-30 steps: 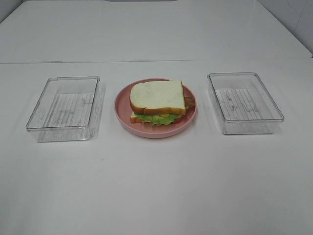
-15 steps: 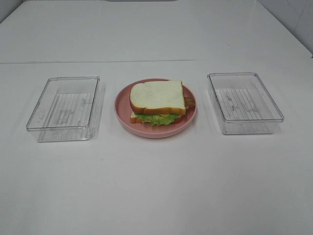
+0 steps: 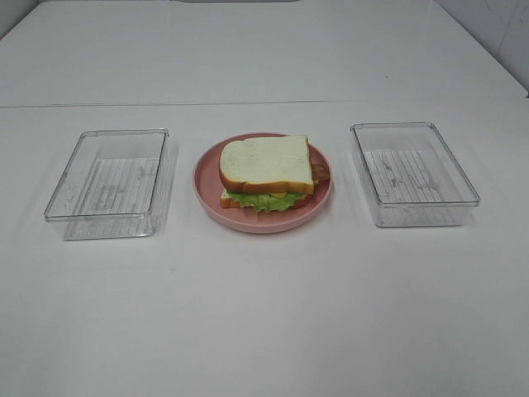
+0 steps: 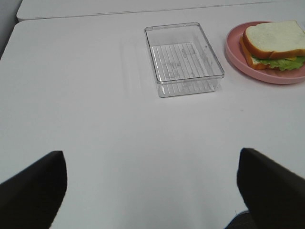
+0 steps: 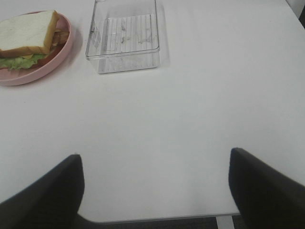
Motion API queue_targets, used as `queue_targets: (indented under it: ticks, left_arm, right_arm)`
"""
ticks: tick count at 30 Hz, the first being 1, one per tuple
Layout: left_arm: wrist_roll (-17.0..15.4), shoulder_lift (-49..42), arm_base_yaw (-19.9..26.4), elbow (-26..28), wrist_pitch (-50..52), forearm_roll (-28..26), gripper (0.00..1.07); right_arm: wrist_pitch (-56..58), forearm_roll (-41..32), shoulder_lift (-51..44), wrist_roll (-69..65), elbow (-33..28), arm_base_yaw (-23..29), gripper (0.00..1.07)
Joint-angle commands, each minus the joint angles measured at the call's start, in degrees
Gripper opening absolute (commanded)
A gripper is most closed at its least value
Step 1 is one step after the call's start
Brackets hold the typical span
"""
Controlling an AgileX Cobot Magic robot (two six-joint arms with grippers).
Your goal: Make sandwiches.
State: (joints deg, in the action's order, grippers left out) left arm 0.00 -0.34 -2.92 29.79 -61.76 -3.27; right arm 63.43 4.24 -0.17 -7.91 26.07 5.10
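A white table (image 3: 264, 314) fills the overhead view, its surface broken only by a faint seam running across behind the objects. At its centre sits the landmark of the scene: a round pink plate (image 3: 207, 186). Flanking the plate, one to each side and standing apart from it, are 2 clear plastic trays with ribbed floors, the left tray (image 3: 107, 184) and the right tray (image 3: 413, 174); nothing shows inside either tray.

On the plate rests the sandwich (image 3: 266, 174), fully assembled: 1 white bread slice with an orange-brown crust on top, ruffled green lettuce (image 3: 263, 201) and a sliver of yellow cheese (image 3: 281, 196) poking out along the plate's near side, and brown bacon (image 3: 319, 174) showing at the edge facing the right tray. The lower slice is mostly hidden beneath the filling.

Neither arm appears in the overhead view. The left gripper (image 4: 151, 191) hangs over bare table well short of the plate, its 2 dark fingers (image 4: 33, 191) spread wide with nothing between them. The right gripper (image 5: 155, 191) likewise sits well back from the plate over bare table, its fingers (image 5: 47, 195) wide apart and holding nothing.
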Motion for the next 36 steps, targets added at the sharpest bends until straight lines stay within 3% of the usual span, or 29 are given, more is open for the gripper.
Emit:
queue_targets:
  ticks: [1,10,17,36]
  left_arm:
    - [0.0,-1.1,-0.1,-0.2,0.1,0.1,0.88]
    - [-0.3,-1.0,0.7,-0.2,0.1,-0.3,0.88]
    - [0.0,-1.0,5.4,-0.2,0.1,0.6,0.88]
    - [0.0,-1.0,5.6,-0.2,0.1,0.9,0.88]
  right_arm:
    - [-0.3,-0.2,-1.7,-0.1,-0.1,0.2,0.80]
    - [-0.3,-0.2,-1.7,-0.1,-0.1,0.2,0.80]
    - [-0.3,-0.3,-1.7,-0.1,-0.1,0.2,0.80]
    - [-0.3,-0.4,-1.7,-0.1,-0.1,0.2,0.80]
